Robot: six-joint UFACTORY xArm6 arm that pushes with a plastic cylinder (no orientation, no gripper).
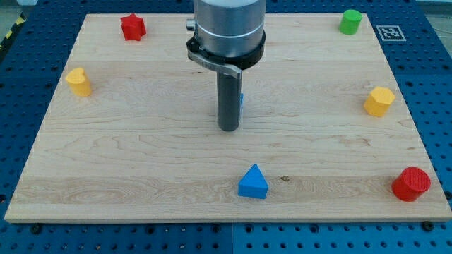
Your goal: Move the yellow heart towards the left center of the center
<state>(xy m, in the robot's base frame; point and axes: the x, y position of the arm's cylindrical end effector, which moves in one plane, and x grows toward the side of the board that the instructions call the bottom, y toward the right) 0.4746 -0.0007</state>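
Rod upright — my tip mid-board

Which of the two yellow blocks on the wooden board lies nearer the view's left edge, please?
The yellow heart-shaped block, near the board's left edge below the red star block. The other, a yellow hexagonal block, sits by the right edge.

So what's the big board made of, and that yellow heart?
The board looks like pale wood, matte: grain lines run across it. The yellow heart looks like smooth plastic, one even colour with a soft sheen, though I can't be sure.
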